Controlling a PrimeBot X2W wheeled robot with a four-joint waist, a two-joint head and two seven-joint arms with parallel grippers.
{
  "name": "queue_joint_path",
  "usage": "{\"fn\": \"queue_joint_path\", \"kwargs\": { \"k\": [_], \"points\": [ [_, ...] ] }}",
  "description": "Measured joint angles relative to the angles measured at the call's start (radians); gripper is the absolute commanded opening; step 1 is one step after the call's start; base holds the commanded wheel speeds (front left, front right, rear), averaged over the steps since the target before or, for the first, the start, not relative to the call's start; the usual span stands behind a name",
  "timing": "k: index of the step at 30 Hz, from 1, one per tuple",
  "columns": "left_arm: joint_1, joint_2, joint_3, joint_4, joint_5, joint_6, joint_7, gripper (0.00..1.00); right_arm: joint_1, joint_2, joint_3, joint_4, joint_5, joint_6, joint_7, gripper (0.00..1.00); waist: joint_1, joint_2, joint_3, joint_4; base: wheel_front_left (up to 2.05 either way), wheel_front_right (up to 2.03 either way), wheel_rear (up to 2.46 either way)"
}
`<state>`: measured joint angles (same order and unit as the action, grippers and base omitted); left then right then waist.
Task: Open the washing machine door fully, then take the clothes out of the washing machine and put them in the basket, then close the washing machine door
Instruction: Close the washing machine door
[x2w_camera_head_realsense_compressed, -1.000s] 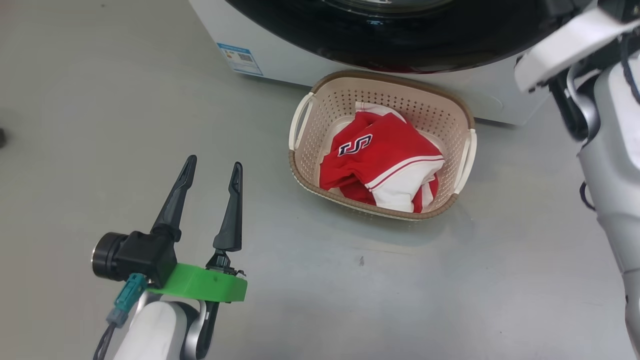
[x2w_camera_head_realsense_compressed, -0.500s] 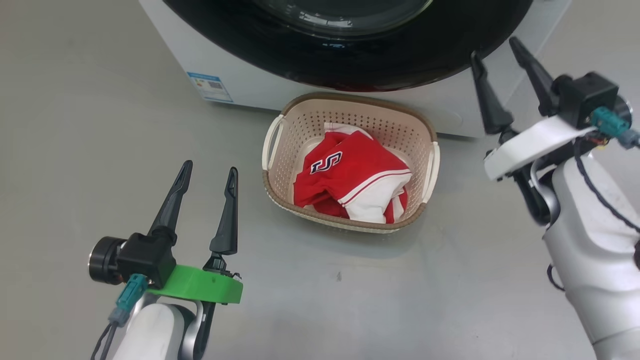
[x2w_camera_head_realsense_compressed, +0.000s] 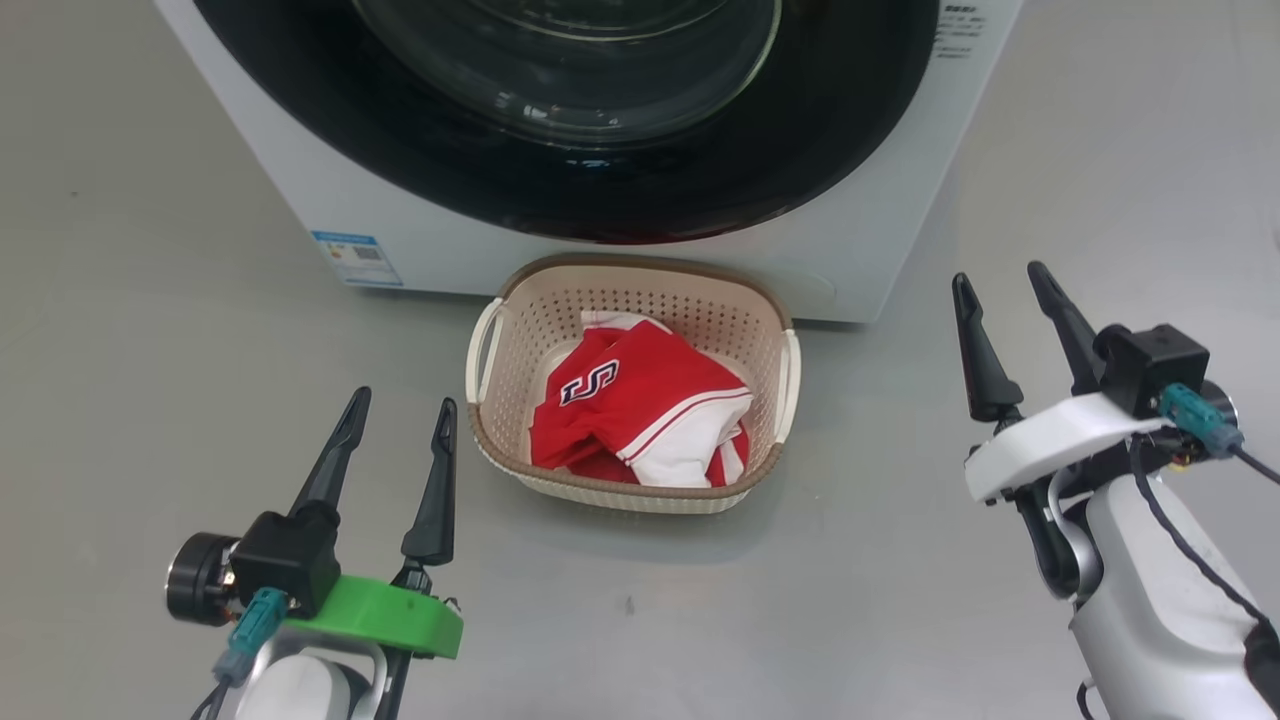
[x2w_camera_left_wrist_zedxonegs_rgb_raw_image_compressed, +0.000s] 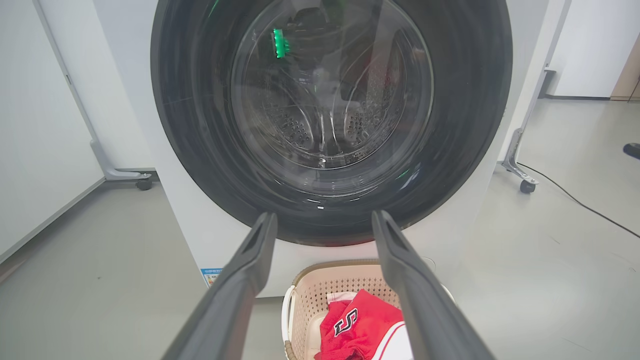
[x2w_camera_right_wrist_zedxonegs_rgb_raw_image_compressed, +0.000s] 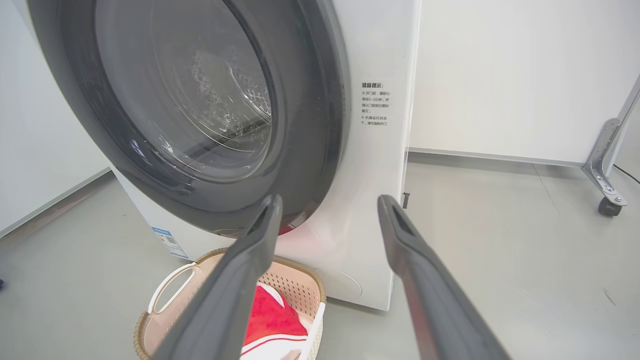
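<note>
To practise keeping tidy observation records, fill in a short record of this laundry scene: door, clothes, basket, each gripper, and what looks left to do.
Door: washing machine door looks shut against the white washing machine
Laundry: red clothes with an S emblem, lying in the basket
Basket place: on the floor, just in front of the machine
Left arm: left gripper open, empty, left of the basket
Right arm: right gripper open, empty, right of the basket
Left to do: nothing apparent

Grey floor (x2w_camera_head_realsense_compressed: 850, 600) carries the washing machine (x2w_camera_head_realsense_compressed: 450, 262) and the basket (x2w_camera_head_realsense_compressed: 650, 305) before it
</note>
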<state>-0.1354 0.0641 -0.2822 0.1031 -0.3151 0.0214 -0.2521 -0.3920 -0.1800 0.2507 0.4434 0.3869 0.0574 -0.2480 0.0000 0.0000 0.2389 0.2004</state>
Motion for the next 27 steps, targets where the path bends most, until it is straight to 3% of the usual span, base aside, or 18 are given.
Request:
{"fn": "queue_joint_path", "kwargs": {
  "k": [7, 27],
  "points": [
    [0.04, 0.019, 0.012, 0.019, 0.0, 0.0, 0.0, 1.0, 0.118, 0.023, -0.025, -0.063, 0.0, -0.03, 0.0, 1.0, 0.0, 0.0, -0.058, -0.056, 0.0, 0.0, 0.0],
    [0.122, 0.039, 0.016, 0.03, -0.01, 0.0, 0.004, 1.0, 0.347, 0.056, -0.035, -0.192, -0.011, -0.06, 0.0, 1.0, 0.0, 0.0, -0.179, -0.161, 0.0, 0.0, 0.0]
  ]
}}
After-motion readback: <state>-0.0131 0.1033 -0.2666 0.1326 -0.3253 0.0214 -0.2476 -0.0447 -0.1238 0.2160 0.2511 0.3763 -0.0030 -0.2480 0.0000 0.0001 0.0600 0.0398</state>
